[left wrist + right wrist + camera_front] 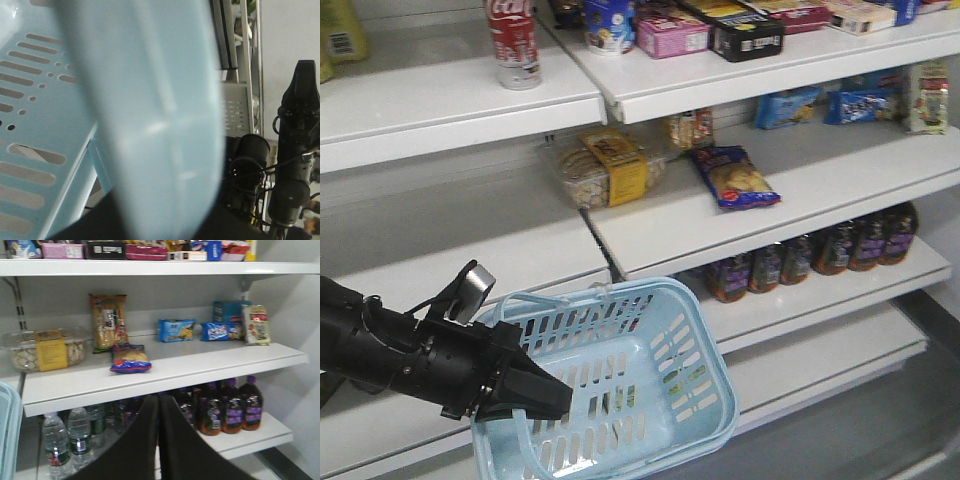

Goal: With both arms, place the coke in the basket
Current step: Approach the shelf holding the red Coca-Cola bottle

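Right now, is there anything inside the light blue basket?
Nothing shows inside the basket: only its slotted bottom and walls. The near corner is hidden behind the left arm and its jaws, which grip the handle. The coke stands on the upper shelf.

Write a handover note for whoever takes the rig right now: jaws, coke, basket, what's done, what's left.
Left gripper: jaws closed on the handle of the basket, holding it tilted in front of the shelving.
Right gripper: jaws shut, nothing in them, facing the snack shelf.
Coke: upright on the top shelf, not gripped.
Done: basket is in hand, empty.
Left: right arm has to open, take the coke and put it in the basket.
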